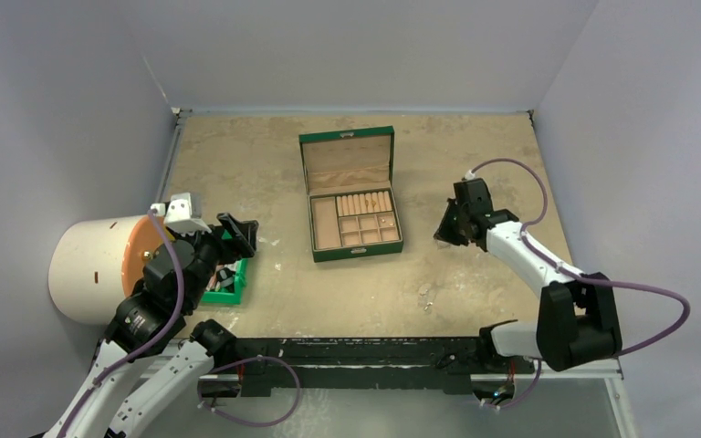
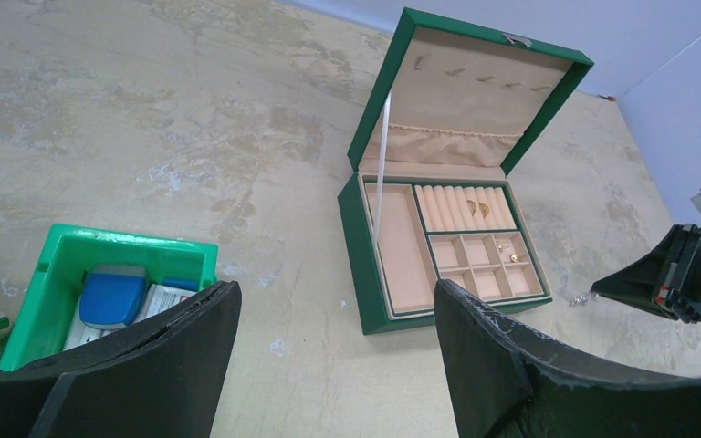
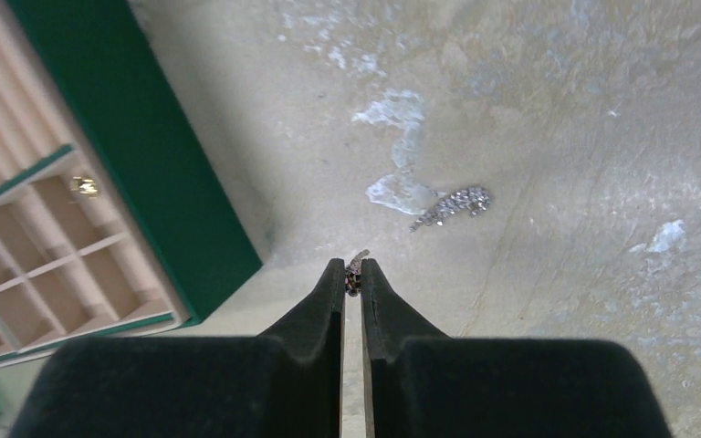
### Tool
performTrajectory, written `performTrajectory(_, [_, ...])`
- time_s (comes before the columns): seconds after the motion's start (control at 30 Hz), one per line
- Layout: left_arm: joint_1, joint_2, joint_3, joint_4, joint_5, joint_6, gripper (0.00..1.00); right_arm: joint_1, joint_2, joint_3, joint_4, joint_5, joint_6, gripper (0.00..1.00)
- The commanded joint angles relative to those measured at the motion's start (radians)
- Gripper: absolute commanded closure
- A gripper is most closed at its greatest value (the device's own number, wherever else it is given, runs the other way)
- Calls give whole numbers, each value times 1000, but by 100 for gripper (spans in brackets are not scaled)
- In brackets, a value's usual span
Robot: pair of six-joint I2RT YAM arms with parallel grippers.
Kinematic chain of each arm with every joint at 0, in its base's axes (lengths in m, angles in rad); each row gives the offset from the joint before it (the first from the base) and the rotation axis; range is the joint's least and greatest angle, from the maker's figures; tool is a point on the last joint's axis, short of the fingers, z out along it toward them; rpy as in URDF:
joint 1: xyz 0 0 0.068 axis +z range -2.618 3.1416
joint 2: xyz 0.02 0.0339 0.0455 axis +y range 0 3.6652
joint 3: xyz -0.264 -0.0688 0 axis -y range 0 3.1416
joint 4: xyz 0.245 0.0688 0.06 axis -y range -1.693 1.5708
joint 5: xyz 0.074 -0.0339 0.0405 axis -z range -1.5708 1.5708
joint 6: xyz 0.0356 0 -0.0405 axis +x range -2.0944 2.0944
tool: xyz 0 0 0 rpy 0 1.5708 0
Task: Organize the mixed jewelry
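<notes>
The green jewelry box point(image 1: 351, 245) stands open mid-table, with tan rolls and small compartments inside. A gold ring point(image 2: 480, 210) rests on the rolls, and tiny gold pieces point(image 2: 514, 258) lie in one compartment. My right gripper point(image 3: 354, 272) is just right of the box's near corner, shut on a tiny silver piece point(image 3: 357, 262) that pokes out past its tips. A short silver chain point(image 3: 452, 206) lies on the table just beyond it. At the left, my left gripper point(image 2: 338, 301) hangs open and empty above the table, beside the small green bin.
The small green plastic bin point(image 2: 73, 265) holds a blue item and packets at the left. A white cylinder with an orange end point(image 1: 91, 269) lies at the table's left edge. Grey walls close in the back and sides.
</notes>
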State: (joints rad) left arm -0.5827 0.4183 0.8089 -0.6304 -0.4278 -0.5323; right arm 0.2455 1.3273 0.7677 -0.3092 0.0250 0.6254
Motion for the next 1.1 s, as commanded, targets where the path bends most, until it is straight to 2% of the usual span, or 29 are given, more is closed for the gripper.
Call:
performTrajectory(0.0, [7,-9,1,34,-13,-6,23,25,-53,90,-44,-22,-5,98])
performTrajectory(0.3, [6,-12,1,34,-14,-5,23,176,-37,265,-100,19,27,98])
performTrajectory(0.7, [6,-19,1,34,-16,-6,23,341,162,444,-72,49,46,98])
performTrajectory(1.07, [6,-21,1,34,-17,-6,23,402,325,508,-42,64,59,97])
